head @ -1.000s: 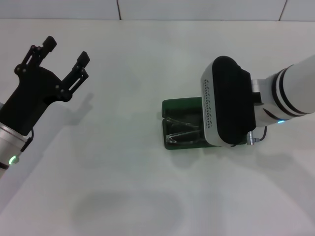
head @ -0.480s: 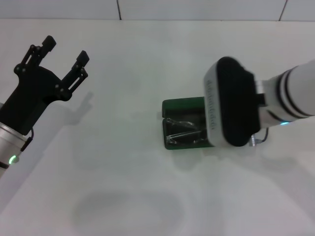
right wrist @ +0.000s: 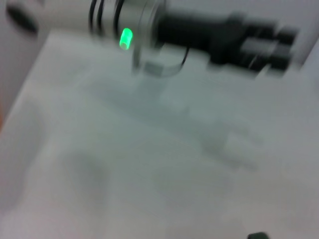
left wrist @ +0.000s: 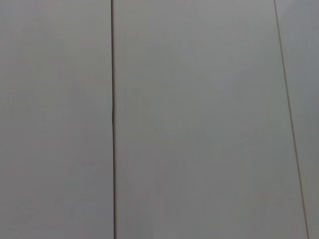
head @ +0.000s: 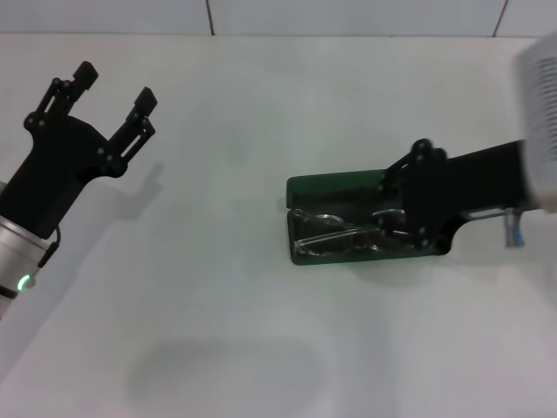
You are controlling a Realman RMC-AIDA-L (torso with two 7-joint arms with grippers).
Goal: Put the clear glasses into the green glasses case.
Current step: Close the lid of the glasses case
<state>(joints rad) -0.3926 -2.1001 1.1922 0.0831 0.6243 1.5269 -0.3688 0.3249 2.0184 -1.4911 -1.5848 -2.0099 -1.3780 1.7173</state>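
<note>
The clear glasses (head: 335,233) lie inside the open green glasses case (head: 326,187). The right gripper (head: 392,209) covers its right end, nearly closed. The left gripper (head: 113,91) hovers far left, spread wide.

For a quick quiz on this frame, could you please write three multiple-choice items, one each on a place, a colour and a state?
1. Where do the clear glasses lie?
A. inside the open case
B. on the bare table
C. in the left tool

2. What colour is the glasses case?
A. red
B. dark green
C. yellow

3. How is the left tool?
A. shut on the glasses
B. open and holding nothing
C. pressed on the case

Key: 1 A, the glasses sit within the case's tray beside the right tool; 2 B, its lid shows green; 3 B, its fingers are spread, far from the case.
</note>
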